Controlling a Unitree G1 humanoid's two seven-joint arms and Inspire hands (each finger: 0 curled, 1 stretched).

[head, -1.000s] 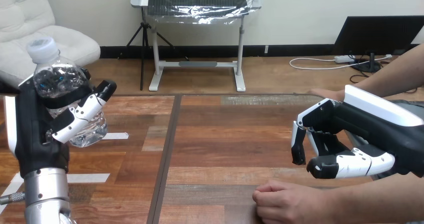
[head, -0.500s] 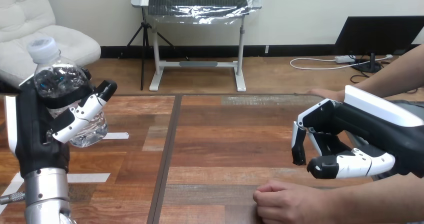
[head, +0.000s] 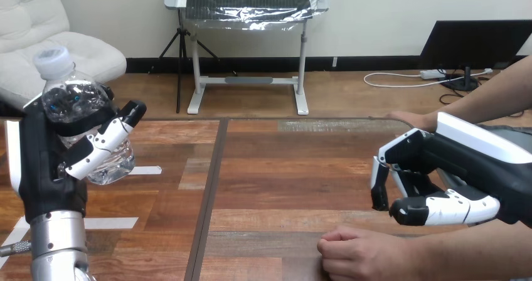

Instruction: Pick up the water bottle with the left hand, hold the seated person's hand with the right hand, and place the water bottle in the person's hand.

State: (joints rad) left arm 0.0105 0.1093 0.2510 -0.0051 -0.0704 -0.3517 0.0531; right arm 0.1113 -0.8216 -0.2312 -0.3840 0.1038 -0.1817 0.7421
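While the left hand [head: 47,168] grips the water bottle [head: 75,99] at 9 o'clock, lifted off the bench [head: 282,168] for handover | right hand [head: 461,168] at 3 o'clock, fingers curled on nothing | person's hand [head: 357,253] at 5 o'clock, fisted, not yet offered.
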